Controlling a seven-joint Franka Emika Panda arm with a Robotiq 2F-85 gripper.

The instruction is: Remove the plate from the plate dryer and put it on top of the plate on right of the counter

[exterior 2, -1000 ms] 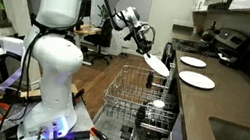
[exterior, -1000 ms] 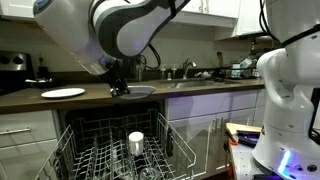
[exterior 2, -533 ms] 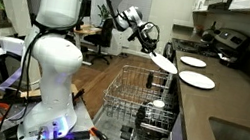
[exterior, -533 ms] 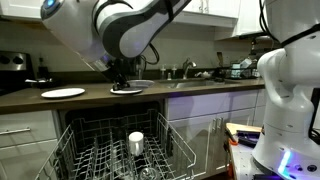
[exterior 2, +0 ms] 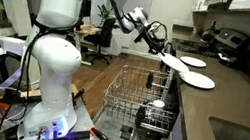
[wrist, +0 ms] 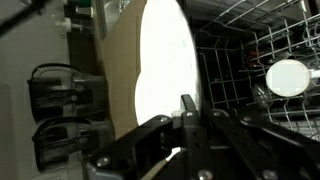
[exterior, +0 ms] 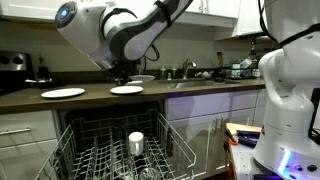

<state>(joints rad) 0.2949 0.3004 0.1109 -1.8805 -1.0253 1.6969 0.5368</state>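
The gripper is clamped on the rim of the plate; in the wrist view its fingers pinch the white edge. The plate hangs tilted over the counter, just above the plate on right of the counter. A 2nd counter plate lies beyond. Below, the plate dryer holds 1 white cup.

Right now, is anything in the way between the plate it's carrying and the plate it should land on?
Nothing visible. The gripper holds the carried plate in the air at the edge of the counter. The target plate lies bare just beyond it, with only open air between them. The other white plate lies farther along, out of the path.
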